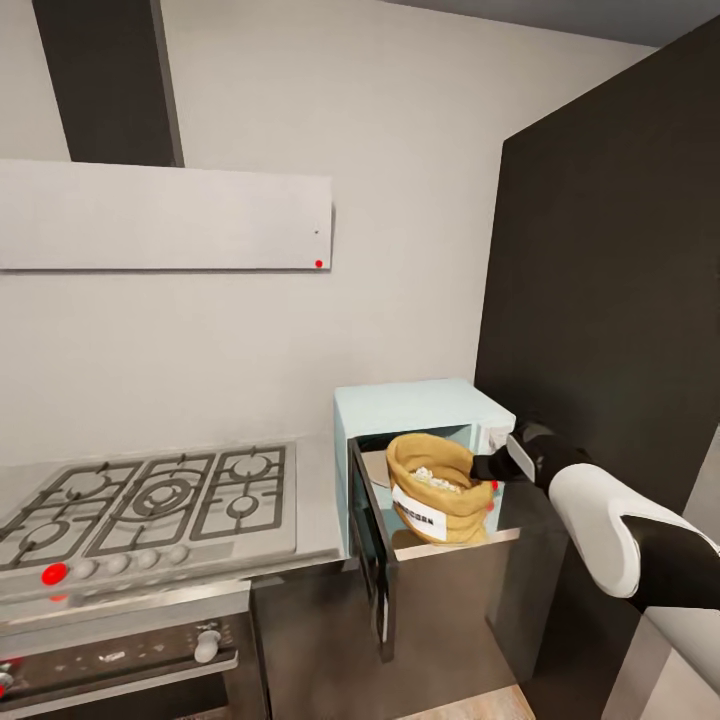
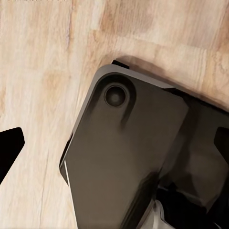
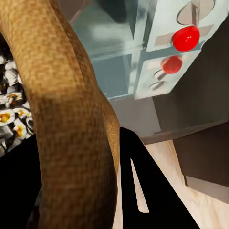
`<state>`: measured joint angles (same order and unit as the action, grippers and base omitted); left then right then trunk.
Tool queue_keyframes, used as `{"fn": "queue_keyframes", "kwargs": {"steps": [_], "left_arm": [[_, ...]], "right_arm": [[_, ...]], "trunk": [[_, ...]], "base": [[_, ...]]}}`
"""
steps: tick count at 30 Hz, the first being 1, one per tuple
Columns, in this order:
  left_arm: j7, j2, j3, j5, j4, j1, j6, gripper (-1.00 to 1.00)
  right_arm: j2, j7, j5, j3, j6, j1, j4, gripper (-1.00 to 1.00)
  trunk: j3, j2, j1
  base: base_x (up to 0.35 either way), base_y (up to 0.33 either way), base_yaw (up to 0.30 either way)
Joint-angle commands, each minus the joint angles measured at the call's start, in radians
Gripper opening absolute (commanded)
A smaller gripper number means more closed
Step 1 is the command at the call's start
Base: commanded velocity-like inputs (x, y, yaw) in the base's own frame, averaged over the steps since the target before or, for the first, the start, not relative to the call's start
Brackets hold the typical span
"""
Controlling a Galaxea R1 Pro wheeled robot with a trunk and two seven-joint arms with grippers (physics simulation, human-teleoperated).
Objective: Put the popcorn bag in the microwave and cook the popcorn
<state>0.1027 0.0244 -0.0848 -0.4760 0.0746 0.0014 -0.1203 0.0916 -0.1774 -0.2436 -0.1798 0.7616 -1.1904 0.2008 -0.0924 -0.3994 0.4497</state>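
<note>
1. The popcorn bag (image 1: pixel 437 488) stands upright in the open mouth of the microwave (image 1: pixel 415 408), its rolled rim wide open and the white label facing out front.
2. Inside the sack, there's the popcorn (image 1: pixel 438 479): a small heap of whitish pieces. The right wrist view catches it too (image 3: pixel 12 117), pale bits with yellow centres just behind the tan rim (image 3: pixel 71 109).
3. The microwave door (image 1: pixel 371 545) hangs wide open, swung out toward the robot, dark glass edge-on.
4. On the microwave's side panel, two red lights glow (image 3: pixel 185 37) beside round knobs.
5. Right gripper (image 1: pixel 490 467) is at the bag's rim, by the panel. In the wrist view one dark finger (image 3: pixel 143 186) sits outside the rim, more black on the inner side, so it looks pinched on the rim of the popcorn bag.
6. The microwave sits on the grey countertop (image 1: pixel 315 500), at its end by a tall dark cabinet (image 1: pixel 610 300).
7. Further along: the steel gas hob (image 1: pixel 150 510), the oven (image 1: pixel 120 660) below it, the white hood (image 1: pixel 160 215) above.
8. Left gripper: two dark fingertips, one over pale wood floor (image 2: pixel 43 71), the other over the robot's dark base (image 2: pixel 124 157); it's spread wide.
</note>
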Motion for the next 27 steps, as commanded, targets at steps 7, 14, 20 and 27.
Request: {"fn": "queue_keyframes", "kwargs": {"steps": [7, 14, 20, 27], "left_arm": [[0.005, 0.000, -0.006, -0.011, 0.001, 0.000, -0.002, 1.00], [0.005, 0.000, -0.007, -0.011, 0.001, 0.000, -0.002, 1.00], [0.005, 0.000, -0.007, -0.009, 0.001, 0.000, -0.002, 1.00], [0.004, -0.001, -0.009, -0.008, 0.000, 0.000, -0.002, 1.00]], "right_arm": [[-0.003, -0.008, -0.008, -0.006, -0.024, 0.000, -0.006, -1.00], [-0.001, -0.006, -0.006, -0.006, -0.024, 0.000, -0.006, -1.00], [-0.001, -0.001, -0.007, -0.006, -0.058, 0.000, -0.047, -1.00], [0.000, 0.019, -0.007, -0.006, -0.067, 0.000, -0.060, -1.00]], "trunk": [[0.000, -0.001, 0.000], [0.000, -0.001, 0.000], [0.000, -0.001, 0.000], [0.000, -0.001, 0.000]], "base": [[0.000, 0.000, 0.000], [0.000, 0.000, 0.000], [0.000, 0.000, 0.000], [0.020, 0.000, 0.000]]}}
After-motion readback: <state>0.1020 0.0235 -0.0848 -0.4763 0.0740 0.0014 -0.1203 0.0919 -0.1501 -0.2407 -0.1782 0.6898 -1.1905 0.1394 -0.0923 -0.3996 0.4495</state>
